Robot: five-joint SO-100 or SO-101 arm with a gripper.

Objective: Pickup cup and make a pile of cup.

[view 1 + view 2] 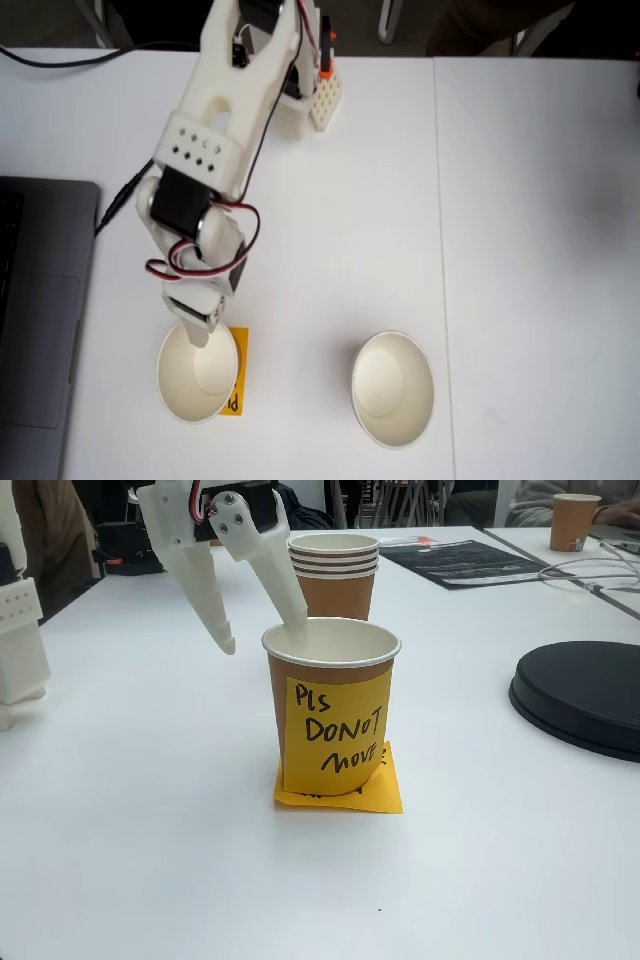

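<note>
A paper cup (196, 375) with brown sides and a cream interior stands near the front left in a fixed view. The same cup (335, 665) carries a yellow handwritten label (338, 730). My gripper (265, 638) is open and straddles its rim: one white finger (283, 585) dips inside the cup, the other finger (205, 600) hangs outside it. From above, the gripper (200, 335) sits over the cup's back rim. A second cup (393, 388) stands apart to the right; in the other fixed view this cup (333, 575) is behind the labelled one.
A flat yellow sticky note (345, 795) lies under the labelled cup. A laptop (40, 330) fills the left edge. A black round disc (585, 695), a black sheet (460, 555) and another brown cup (572, 520) lie farther off.
</note>
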